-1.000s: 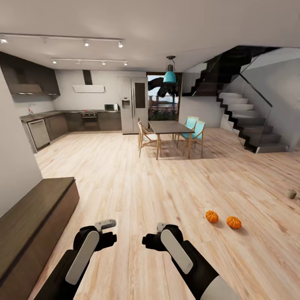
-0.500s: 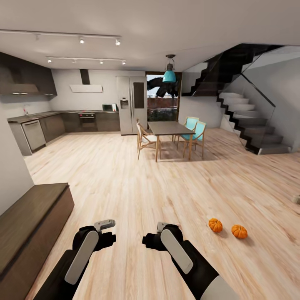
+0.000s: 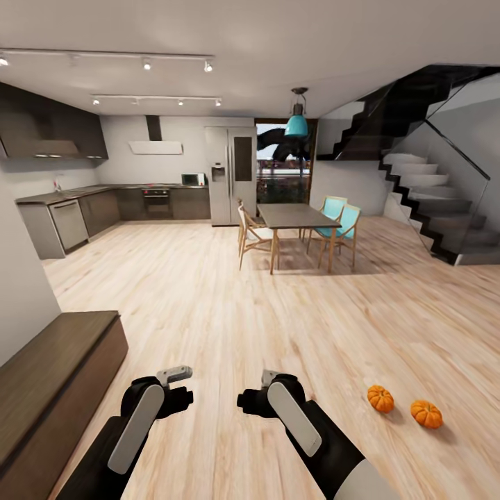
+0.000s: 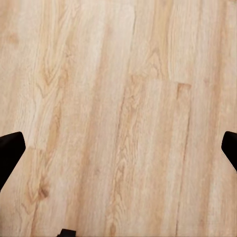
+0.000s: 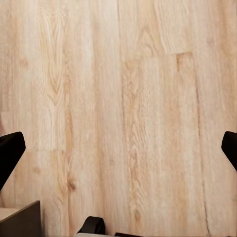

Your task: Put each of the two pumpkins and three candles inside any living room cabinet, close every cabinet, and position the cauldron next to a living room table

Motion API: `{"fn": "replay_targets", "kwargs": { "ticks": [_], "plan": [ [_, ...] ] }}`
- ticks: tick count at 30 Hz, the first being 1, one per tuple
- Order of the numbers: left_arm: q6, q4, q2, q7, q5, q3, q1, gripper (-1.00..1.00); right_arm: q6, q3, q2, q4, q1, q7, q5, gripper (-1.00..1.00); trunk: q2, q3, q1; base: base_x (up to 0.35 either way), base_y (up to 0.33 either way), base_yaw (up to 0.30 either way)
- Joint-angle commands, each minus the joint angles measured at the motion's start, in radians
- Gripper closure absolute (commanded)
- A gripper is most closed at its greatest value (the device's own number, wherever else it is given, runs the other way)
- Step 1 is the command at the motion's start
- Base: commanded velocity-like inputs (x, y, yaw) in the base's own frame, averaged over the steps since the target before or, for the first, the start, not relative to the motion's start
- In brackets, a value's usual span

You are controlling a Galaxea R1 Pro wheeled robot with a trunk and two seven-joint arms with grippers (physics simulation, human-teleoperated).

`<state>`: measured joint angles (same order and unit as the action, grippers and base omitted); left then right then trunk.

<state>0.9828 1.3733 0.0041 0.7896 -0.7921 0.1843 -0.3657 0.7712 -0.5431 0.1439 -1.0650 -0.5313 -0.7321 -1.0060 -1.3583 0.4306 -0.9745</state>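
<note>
1. Risk: the two pumpkins, near one and far one, sit loose on the wood floor off to the robot's right. Base rolling in w/o a clean line could bump one; being round it'd prob roll off.
2. Risk: they're close together. A grab at one could shove the other if the approach isn't from the clear side.
3. Risk: cabinet is on the opposite side, at the robot's left, well apart from the pumpkins, so each carry crosses open floor. A weak pinch on a ribbed round shape may slip on the way.
4. Left gripper: finger tips at both pic edges, so jaws spread wide, nothing held, bare floor between.
5. Right gripper: same, wide open, empty.
6. Pumpkins: small, orange, ribbed, upright, not touching.
7. Cabinet: long, low, dark-brown wood, flat top, plain front w/o handles; front looks closed.
8. Dining table w/ chairs stands far across the room.
</note>
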Motion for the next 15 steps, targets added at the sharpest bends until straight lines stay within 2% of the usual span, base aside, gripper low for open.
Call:
{"fn": "replay_targets", "kwargs": {
  "ticks": [1, 15],
  "plan": [
    [0.002, 0.0, 0.0, 0.01, -0.009, 0.001, -0.001, -1.0, 0.0, -0.001, 0.0, -0.001, -0.001, -0.01, -0.009, -1.0, -0.001, 0.001, -0.001, 0.325, 0.0, 0.007],
    [0.002, 0.0, 0.0, 0.01, -0.01, -0.002, -0.001, -1.0, 0.0, -0.001, -0.001, -0.001, -0.001, -0.011, -0.009, -1.0, -0.001, 0.001, -0.001, 0.325, 0.0, 0.001]
  ]
}}
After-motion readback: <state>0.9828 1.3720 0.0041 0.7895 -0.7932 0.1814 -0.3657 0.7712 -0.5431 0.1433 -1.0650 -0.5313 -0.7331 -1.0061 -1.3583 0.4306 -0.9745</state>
